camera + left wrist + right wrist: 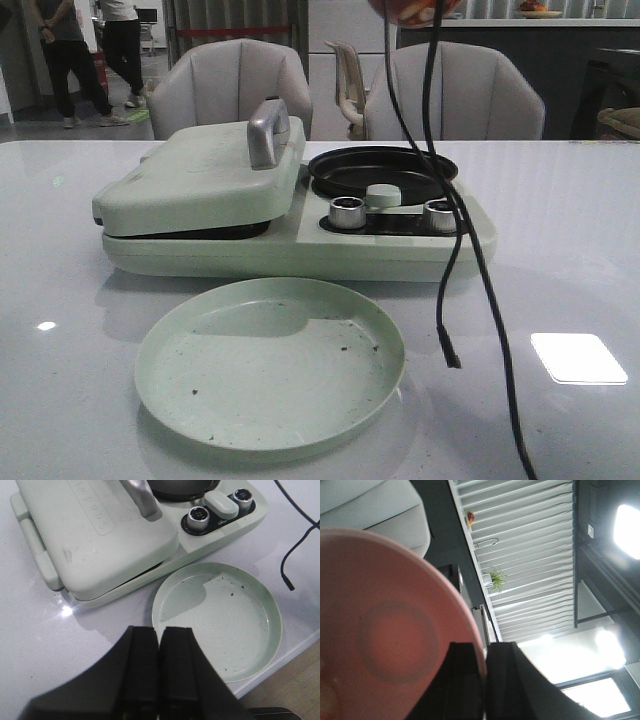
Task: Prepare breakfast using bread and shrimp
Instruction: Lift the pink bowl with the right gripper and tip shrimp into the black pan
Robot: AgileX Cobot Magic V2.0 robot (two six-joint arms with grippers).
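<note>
Gripping the rim of a pink plate [395, 640], our right gripper [485, 680] has its fingers closed tight on the edge, and the wrist cam looks up at ceiling and blinds, so we judge the plate is raised high & tilted, prob. to tip its load out. Up at the top of the front view we catch just the plate's underside w/ something orange-white on it, maybe shrimp, too cropped to say. Our left gripper [159, 675] is closed w/ nothing between the fingers, hanging over the table [580, 250] just beside the green plate [270, 360], parked out of the way, we think. Green plate sits in front of the breakfast maker [300, 210], holding only dark crumbs; no bread on it. Maker's lid [200, 180] is down w/ its silver handle [268, 130] on top, so bread may be inside, we can't tell. Beside the lid is the black round pan [382, 172], bare as far as we see, right under the raised plate, which fits a pour into it. Two knobs [348, 212] sit in front of the pan. A black cable [470, 260] dangles across the pan side; could snag on the way down.
</note>
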